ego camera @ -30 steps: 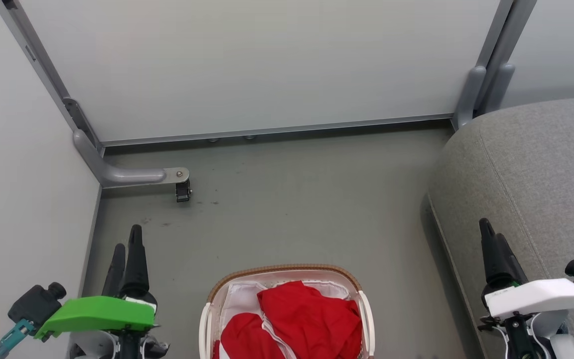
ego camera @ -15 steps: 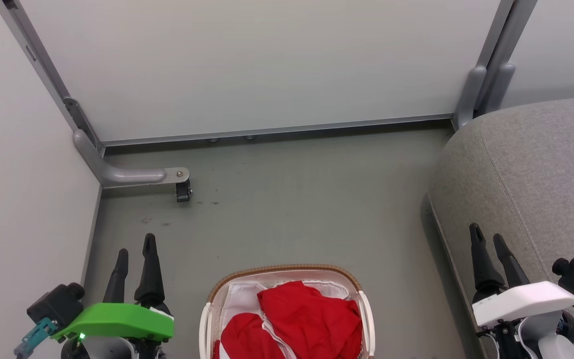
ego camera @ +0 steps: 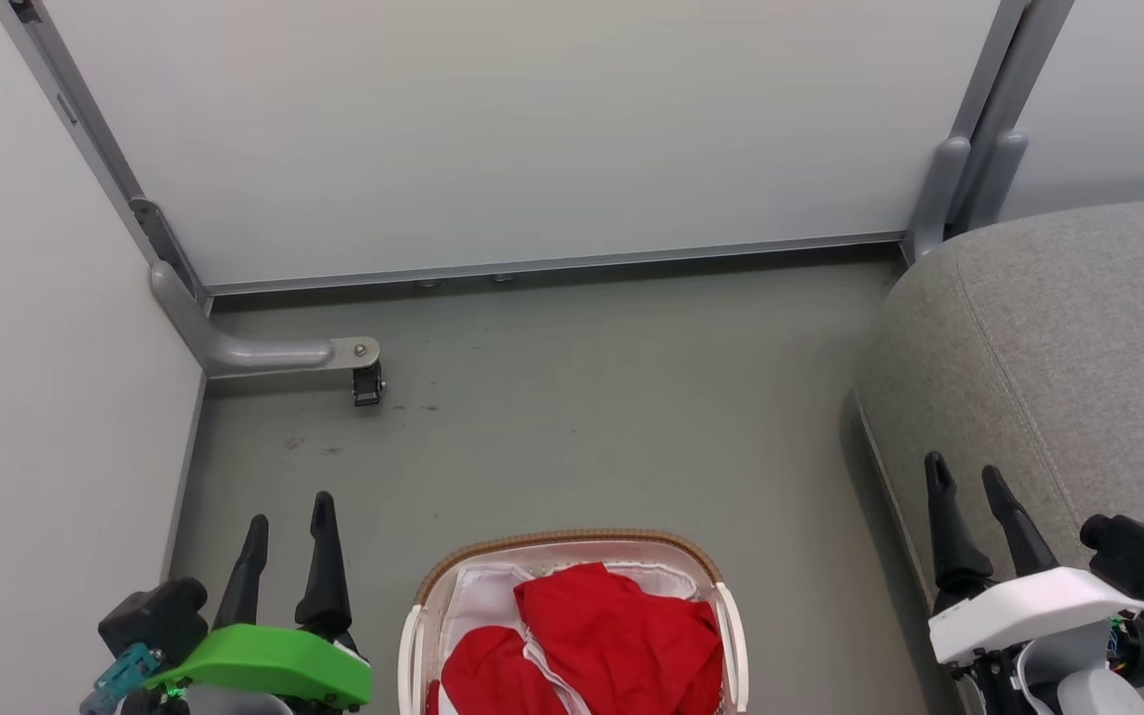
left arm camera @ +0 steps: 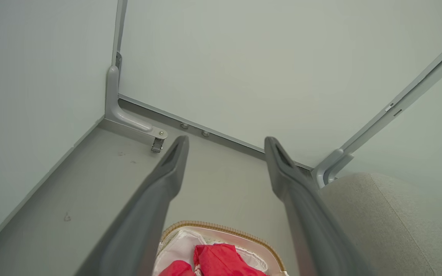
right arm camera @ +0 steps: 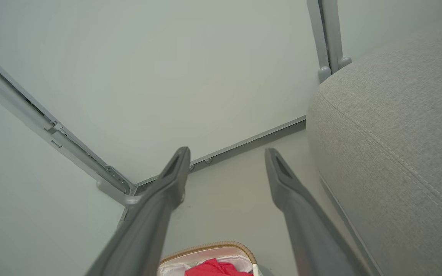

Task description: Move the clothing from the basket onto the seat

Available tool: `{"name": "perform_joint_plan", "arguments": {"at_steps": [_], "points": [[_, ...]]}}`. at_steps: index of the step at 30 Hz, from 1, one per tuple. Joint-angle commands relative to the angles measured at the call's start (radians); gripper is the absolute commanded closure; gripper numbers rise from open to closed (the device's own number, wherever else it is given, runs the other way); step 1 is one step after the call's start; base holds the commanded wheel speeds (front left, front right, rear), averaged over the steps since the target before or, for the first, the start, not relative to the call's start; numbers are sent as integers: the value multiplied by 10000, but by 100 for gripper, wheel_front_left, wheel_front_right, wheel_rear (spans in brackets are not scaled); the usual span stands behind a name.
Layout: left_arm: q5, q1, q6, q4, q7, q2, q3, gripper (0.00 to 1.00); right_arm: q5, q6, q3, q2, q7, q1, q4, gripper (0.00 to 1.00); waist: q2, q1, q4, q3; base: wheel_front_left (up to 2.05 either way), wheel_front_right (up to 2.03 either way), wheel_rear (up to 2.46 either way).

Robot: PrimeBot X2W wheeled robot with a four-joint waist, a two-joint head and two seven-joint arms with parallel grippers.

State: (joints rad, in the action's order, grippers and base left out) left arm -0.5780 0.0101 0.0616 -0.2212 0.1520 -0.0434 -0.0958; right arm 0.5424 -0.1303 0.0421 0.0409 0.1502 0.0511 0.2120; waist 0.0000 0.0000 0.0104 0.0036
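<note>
the clothing [ego camera: 622,636] lies heaped in the basket [ego camera: 572,537] on the floor [ego camera: 582,417], beside the seat [ego camera: 1078,338]. left gripper [ego camera: 290,511] and right gripper [ego camera: 962,469] flank it, jaws apart and empty. best to pinch deep into the top red fold, clear of the white liner [ego camera: 478,596].

Clothing [ego camera: 612,641] in basket [ego camera: 572,542]; seat [ego camera: 1059,348] right.

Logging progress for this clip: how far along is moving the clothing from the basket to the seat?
Done: nothing visible; the red clothing lies in the basket. In hand: nothing gripped; the left hand and right hand are open, flanking the basket. Left: grasp the clothing and carry it to the grey seat on the right.
</note>
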Motion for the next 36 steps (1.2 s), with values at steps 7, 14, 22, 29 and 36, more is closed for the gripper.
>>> {"name": "perform_joint_plan", "arguments": {"at_steps": [7,14,22,29,36], "points": [[894,-130,36,-152,265,-79,-115,0,-1004,-4,-51,81,283,-81,83,0,0,0,0,-21,0,0,0],[1384,-162,15,-353,428,-82,-221,0,-1633,-4,-69,86,444,-97,168,0,0,0,0,-19,0,0,0],[1860,-191,-57,-528,593,-87,-232,0,-2350,-4,-69,95,614,-111,226,0,0,0,16,-18,0,0,0],[2240,-220,-110,-595,739,-92,-279,0,-2888,-5,-113,100,755,-132,270,0,0,0,36,-20,0,0,0],[2621,-293,-113,-694,876,-95,-341,0,-3421,-5,-153,107,902,-163,319,0,0,0,50,-18,0,0,0]]}}
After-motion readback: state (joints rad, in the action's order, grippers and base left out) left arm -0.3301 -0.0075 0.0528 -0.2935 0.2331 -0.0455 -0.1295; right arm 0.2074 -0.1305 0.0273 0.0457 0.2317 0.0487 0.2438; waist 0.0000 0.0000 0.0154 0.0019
